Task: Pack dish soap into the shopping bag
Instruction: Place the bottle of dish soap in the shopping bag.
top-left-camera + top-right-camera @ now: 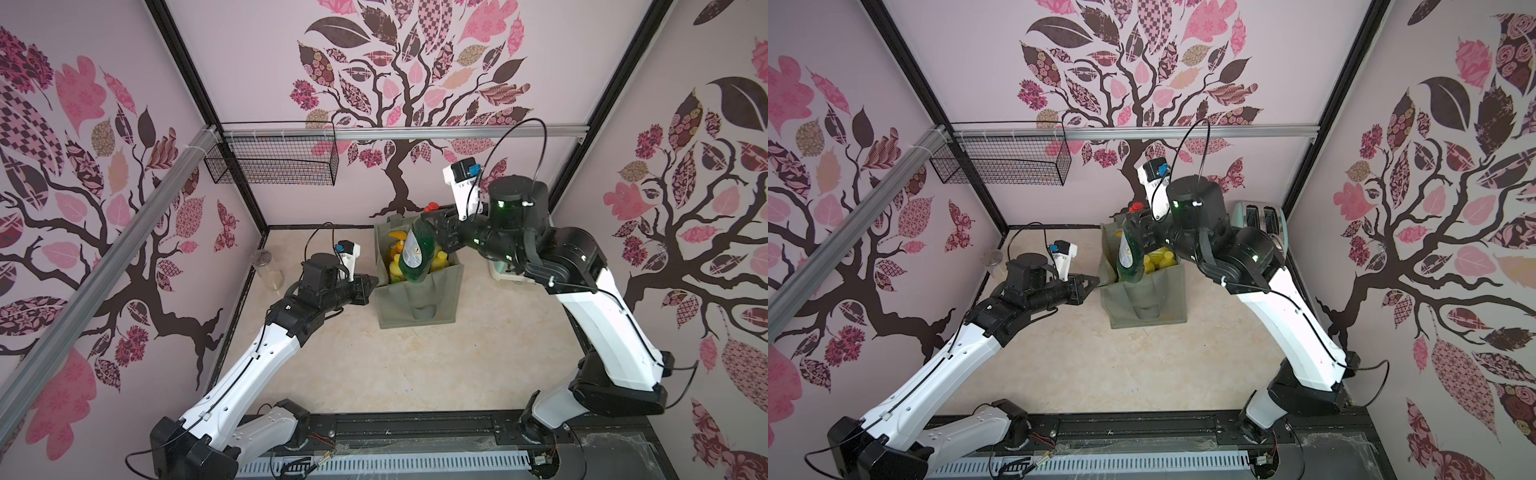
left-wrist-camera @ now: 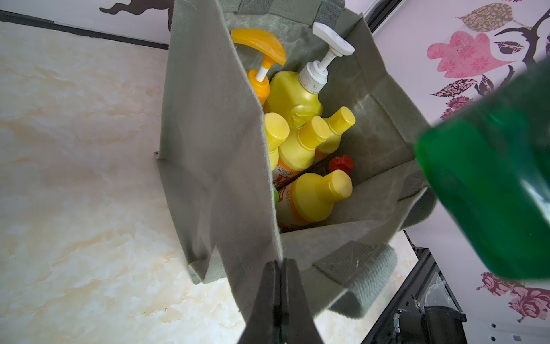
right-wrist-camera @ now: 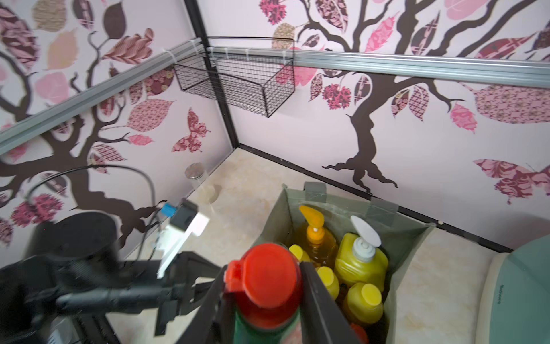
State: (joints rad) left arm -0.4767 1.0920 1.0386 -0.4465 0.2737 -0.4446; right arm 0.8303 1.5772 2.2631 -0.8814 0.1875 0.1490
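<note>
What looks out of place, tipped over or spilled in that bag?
No spill shows. In the shopping bag, the small yellow-capped bottles lean against one another instead of standing upright. The right end effector holds a green bottle above the bag.

And the shopping bag [image 1: 399, 307] stands on the table [image 1: 415, 374] near the back wall [image 1: 257, 62]; inside it, pump bottles [image 2: 297, 95] at the far side, small bottles [image 2: 312, 196] nearer; held bottle [image 1: 415, 253] hangs over its mouth in the right gripper [image 1: 432, 222]; left gripper [image 1: 372, 284] pinches its near-left rim; jar [image 1: 270, 270] far left; wire basket [image 1: 274, 162] on that wall above; toaster [image 1: 1262, 216] far right.
</note>
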